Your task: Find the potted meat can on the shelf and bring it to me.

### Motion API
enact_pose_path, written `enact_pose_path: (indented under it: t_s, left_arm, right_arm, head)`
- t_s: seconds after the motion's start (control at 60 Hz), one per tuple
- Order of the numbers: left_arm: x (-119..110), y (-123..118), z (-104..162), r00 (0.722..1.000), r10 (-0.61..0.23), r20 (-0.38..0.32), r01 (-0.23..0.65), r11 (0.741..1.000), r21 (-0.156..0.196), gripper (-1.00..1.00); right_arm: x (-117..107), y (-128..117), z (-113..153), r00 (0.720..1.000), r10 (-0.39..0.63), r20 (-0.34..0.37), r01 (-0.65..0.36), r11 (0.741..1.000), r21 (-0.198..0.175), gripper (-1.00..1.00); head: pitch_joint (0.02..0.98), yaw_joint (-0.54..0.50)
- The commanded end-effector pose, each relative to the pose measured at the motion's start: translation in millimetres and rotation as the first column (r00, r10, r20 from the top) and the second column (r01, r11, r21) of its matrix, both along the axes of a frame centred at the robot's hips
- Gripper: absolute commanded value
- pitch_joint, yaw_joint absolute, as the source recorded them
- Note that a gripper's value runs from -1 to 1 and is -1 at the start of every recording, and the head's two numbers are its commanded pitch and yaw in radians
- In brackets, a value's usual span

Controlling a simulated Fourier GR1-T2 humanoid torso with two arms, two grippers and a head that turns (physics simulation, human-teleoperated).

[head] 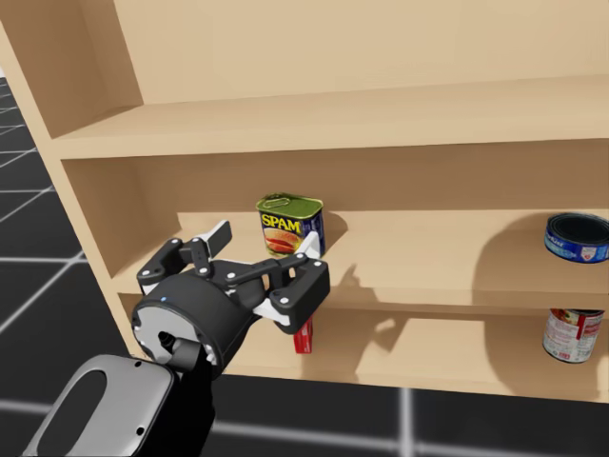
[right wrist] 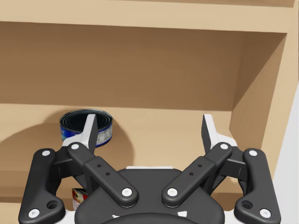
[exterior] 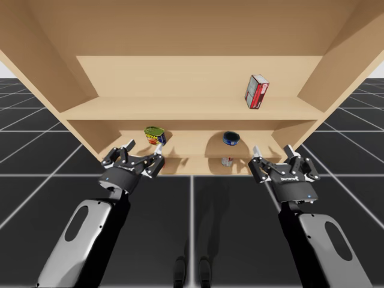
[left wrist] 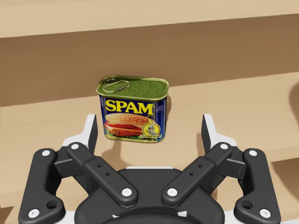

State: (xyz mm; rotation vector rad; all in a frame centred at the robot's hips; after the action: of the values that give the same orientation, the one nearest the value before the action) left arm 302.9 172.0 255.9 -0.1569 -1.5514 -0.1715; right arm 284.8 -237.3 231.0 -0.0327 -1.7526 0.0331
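Though likely stiff, smooth-walled and moderately heavy, blue rectangular metal potted meat can (left wrist: 133, 112), upright on wooden shelf (left wrist: 243, 100), best pinched across flat sides by released left hand (exterior: 144, 150).

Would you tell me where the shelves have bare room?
The upper shelf is bare left of the red box. The middle shelf is free between the rectangular blue can and the low round blue can. Crowded: my left gripper before the rectangular blue can.
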Motion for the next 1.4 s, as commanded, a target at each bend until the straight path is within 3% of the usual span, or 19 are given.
enact_pose_path:
  t_s: [0.017,0.083,0.583,0.883,0.933,0.95,0.967,1.167,1.4]
  left_arm:
    - [22,-5,-6,1.0,0.024,-0.01,-0.024,1.0,0.016,-1.0]
    - [29,-6,-8,0.999,0.04,-0.003,-0.039,0.999,0.037,-1.0]
    - [99,-6,-27,0.993,0.097,-0.069,-0.096,0.995,0.026,-1.0]
    - [112,-13,-37,0.99,0.089,-0.109,-0.087,0.996,0.021,-1.0]
    - [112,-13,-38,0.99,0.098,-0.103,-0.095,0.995,0.029,-0.68]
    - [111,-13,-37,0.991,0.095,-0.099,-0.093,0.995,0.025,0.83]
    - [111,-13,-37,0.991,0.094,-0.098,-0.092,0.995,0.025,0.97]
    - [94,-8,-24,0.995,0.066,-0.076,-0.065,0.998,0.016,1.0]
    - [56,0,-11,0.999,0.023,-0.047,-0.02,0.998,0.054,1.0]
  right_arm:
    - [0,-1,0,1.0,-0.002,-0.004,0.002,1.0,0.008,-1.0]
    - [0,-2,0,1.0,-0.004,-0.006,0.004,1.0,0.011,-1.0]
    - [0,-5,1,1.0,-0.01,-0.011,0.01,1.0,0.029,-1.0]
    - [0,-6,2,1.0,-0.013,-0.014,0.013,0.999,0.033,-1.0]
    - [-1,-6,2,1.0,-0.013,-0.014,0.013,0.999,0.033,-1.0]
    - [0,-6,2,1.0,-0.013,-0.014,0.013,0.999,0.034,-1.0]
    - [0,-6,2,1.0,-0.012,-0.014,0.013,0.999,0.034,-1.0]
    - [0,-6,2,1.0,-0.012,-0.015,0.013,0.999,0.033,-1.0]
    - [0,-5,1,1.0,-0.012,-0.015,0.012,0.999,0.032,-1.0]
  head:
    - [0.553,0.21]
    - [0.553,0.22]
    - [0.556,0.2]
    - [0.556,0.2]
    - [0.556,0.2]
    - [0.555,0.2]
    - [0.555,0.2]
    - [0.555,0.2]
    - [0.556,0.2]
